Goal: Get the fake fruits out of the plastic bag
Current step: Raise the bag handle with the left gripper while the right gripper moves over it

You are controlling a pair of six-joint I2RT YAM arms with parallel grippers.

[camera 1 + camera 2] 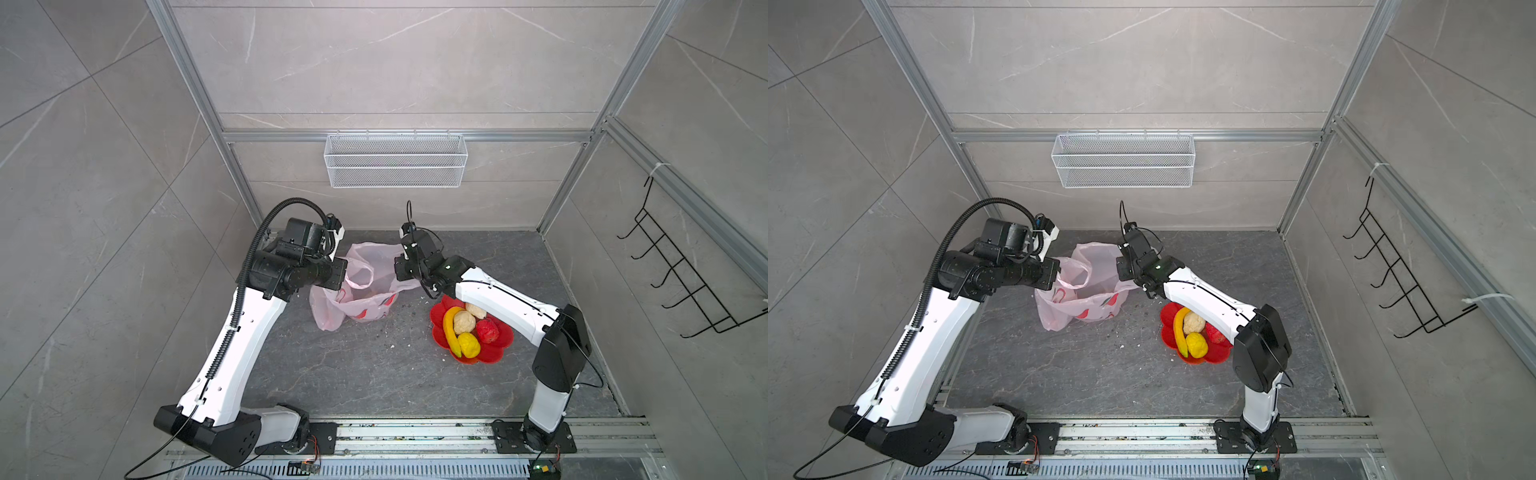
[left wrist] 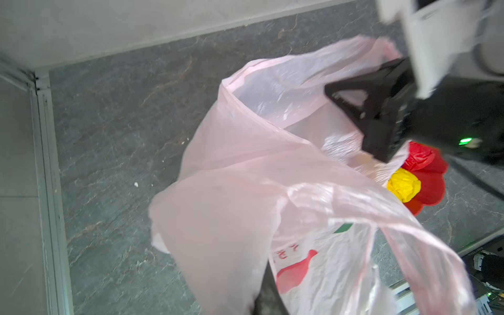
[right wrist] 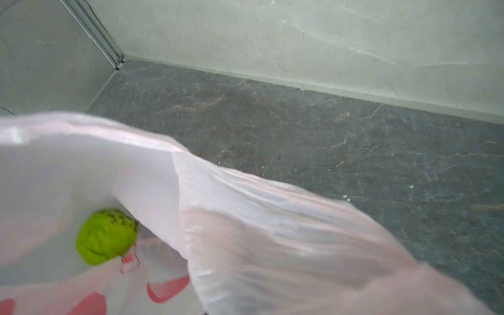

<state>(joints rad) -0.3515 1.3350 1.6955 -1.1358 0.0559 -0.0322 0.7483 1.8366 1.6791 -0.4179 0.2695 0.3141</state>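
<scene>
**Green ball waiting inside**

You are clamping the left claw [image 1: 340, 279] tight on the plastic bag [image 1: 365, 309] at its 9 o'clock rim, and the right claw [image 1: 398, 272] likewise at 3 o'clock. The bag is looking thin and slippery. The probably light green ball [image 3: 106, 236] inside is wanting a mid-body pinch.

Left end effector [image 1: 341, 272], right end effector [image 1: 398, 266]: closed.

Five fake fruits [image 1: 464, 323] counted on the tabletop: one banana [image 1: 449, 332], two beige lumpy pieces [image 1: 476, 310], one yellow lumpy fruit [image 1: 468, 345] and one small red fruit [image 1: 487, 331] share a single red dish [image 1: 496, 353]. One bumpy green ball [image 3: 106, 236] (seen only from the right wrist) lies inside the one plastic bag [image 1: 361, 301]. Also present: two robot arms [image 1: 232, 353], one white wire basket [image 1: 395, 160], one black hook rack [image 1: 681, 270].
</scene>
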